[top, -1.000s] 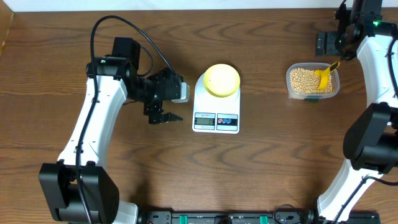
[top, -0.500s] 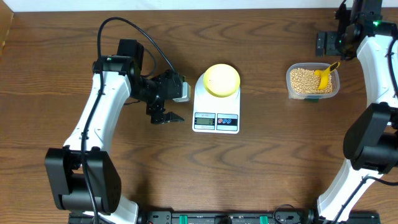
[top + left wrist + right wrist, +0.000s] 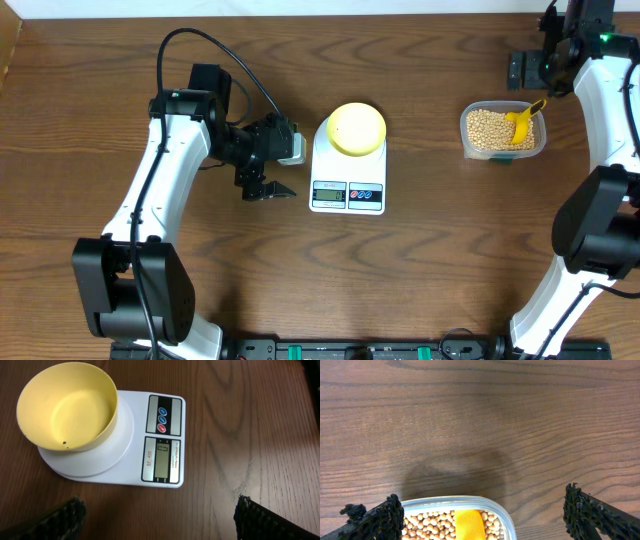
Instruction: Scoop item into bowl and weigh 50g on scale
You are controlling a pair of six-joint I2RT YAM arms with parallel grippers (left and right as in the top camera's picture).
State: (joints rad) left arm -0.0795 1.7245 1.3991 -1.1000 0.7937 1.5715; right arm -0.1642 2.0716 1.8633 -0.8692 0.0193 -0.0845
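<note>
1. From overhead, we are seeing the left gripper (image 3: 268,188) hanging just beside the scale (image 3: 347,195), jaws spread wide and holding nothing. The right gripper (image 3: 523,70) is hovering past the far rim of the clear container (image 3: 468,141), equally wide and empty. The bowl (image 3: 357,128) is sitting on the scale's round platform. The grains (image 3: 487,127) are lying in the container, well to the right, with the yellow scoop (image 3: 521,121) resting in them, its handle pointing toward the right gripper.

2. Through the left wrist, we are looking into the bowl, which is holding nothing but one dark speck. The display (image 3: 162,455) is showing what may be a zero, though the digit is too small to be sure. Neither finger is touching the scale.

3. Through the right wrist, the container's far rim, some grains and one end of the scoop are peeking in at the bottom edge, between the spread fingers (image 3: 375,517). We are judging the scoop pickup to be the step in hand. The jaws should be coming down astride the handle and closing squarely so it is not twisting, with the left gripper holding off the platform.
</note>
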